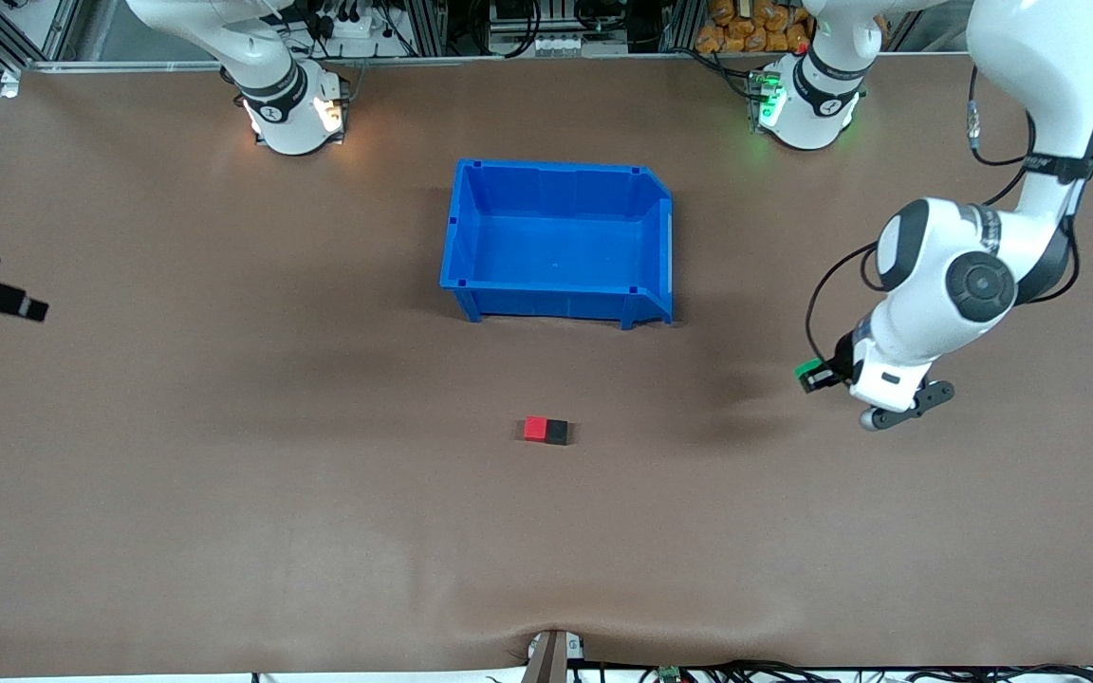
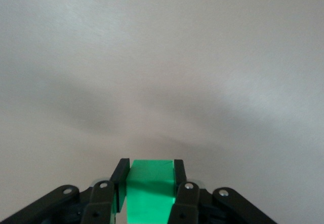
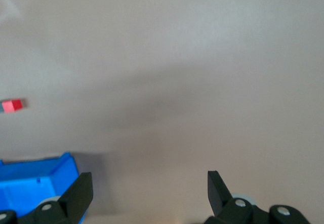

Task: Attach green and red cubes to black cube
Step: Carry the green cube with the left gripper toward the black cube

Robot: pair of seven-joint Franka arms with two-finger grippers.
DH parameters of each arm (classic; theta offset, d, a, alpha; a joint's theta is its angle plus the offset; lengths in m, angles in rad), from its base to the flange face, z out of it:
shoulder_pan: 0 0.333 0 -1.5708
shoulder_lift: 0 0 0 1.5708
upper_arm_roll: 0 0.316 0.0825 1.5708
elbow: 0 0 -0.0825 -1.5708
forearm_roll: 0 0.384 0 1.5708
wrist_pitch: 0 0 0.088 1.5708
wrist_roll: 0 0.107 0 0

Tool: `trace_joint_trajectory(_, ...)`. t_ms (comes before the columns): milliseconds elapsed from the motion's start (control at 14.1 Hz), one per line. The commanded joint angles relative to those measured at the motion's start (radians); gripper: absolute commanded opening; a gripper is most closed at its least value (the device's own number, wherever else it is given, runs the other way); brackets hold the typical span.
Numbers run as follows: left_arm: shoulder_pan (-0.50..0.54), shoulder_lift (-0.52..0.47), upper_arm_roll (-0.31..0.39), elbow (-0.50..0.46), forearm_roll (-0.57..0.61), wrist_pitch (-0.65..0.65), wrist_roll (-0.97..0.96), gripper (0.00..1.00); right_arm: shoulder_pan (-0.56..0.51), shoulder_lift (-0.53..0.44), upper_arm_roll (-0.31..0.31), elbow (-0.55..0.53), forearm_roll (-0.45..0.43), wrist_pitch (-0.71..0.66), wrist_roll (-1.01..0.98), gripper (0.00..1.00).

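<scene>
The left pincer (image 1: 810, 376) hangs in the air over the left arm's end of the tabletop (image 1: 224, 493), its fingers (image 2: 120, 176) pinching the green cube (image 2: 148, 188) from two opposite faces, a hold that leaves the cube's front face bare for mating; the red cube (image 1: 535, 429) and the black cube (image 1: 557, 433) sit touching side by side near the middle of the tabletop, nearer the front edge than the blue bin (image 1: 471, 237), the red one on the side toward the right arm's end, so the black cube's free face looks toward the left arm's end, the side from which the green cube would likely arrive; the red half of the job appears done, the green half not yet; the right pincer (image 3: 147, 191) waits with its fingers spread wide and nothing between them, high above the right arm's end of the tabletop, well away from the bin, clear of the cubes.
</scene>
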Motion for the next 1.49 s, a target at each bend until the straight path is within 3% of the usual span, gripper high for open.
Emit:
trace_joint_trajectory(0, -0.05, 0.081, 0.002, 0.14, -0.013, -0.079, -0.126, 0.0, 0.012, -0.051, 0.015, -0.051, -0.03, -0.053, 0.0, 1.0)
trace_joint_trajectory(71, -0.066, 0.108, 0.002, 0.178, -0.013, -0.107, -0.181, 0.0, 0.015, -0.083, 0.022, -0.095, -0.035, -0.05, 0.0, 1.0)
trace_joint_trajectory(142, -0.087, 0.135, 0.002, 0.224, -0.013, -0.138, -0.259, 0.0, 0.001, -0.133, 0.069, -0.152, -0.07, -0.046, 0.0, 1.0)
trace_joint_trajectory(356, -0.155, 0.191, 0.002, 0.328, -0.012, -0.166, -0.445, 0.0, -0.232, -0.337, 0.383, -0.429, -0.18, 0.101, 0.0, 1.0)
trace_joint_trajectory(498, -0.184, 0.256, 0.003, 0.402, -0.009, -0.167, -0.523, 0.0, -0.269, -0.451, 0.465, -0.581, -0.224, 0.182, 0.0, 1.0)
trace_joint_trajectory(640, -0.21, 0.326, 0.011, 0.492, -0.006, -0.167, -0.597, 0.0, -0.286, -0.525, 0.48, -0.689, -0.254, 0.27, -0.032, 1.0)
trace_joint_trajectory(783, -0.25, 0.369, 0.025, 0.543, -0.001, -0.166, -0.629, 0.0, -0.289, -0.505, 0.48, -0.639, -0.318, 0.302, -0.098, 1.0)
trace_joint_trajectory(1139, -0.472, 0.493, 0.205, 0.675, -0.005, -0.124, -0.877, 0.0, -0.3, -0.454, 0.479, -0.574, -0.326, 0.31, -0.11, 1.0)
trace_joint_trajectory(1423, -0.561, 0.55, 0.223, 0.679, -0.004, -0.032, -1.023, 0.0, -0.309, -0.412, 0.479, -0.51, -0.317, 0.309, -0.106, 1.0)
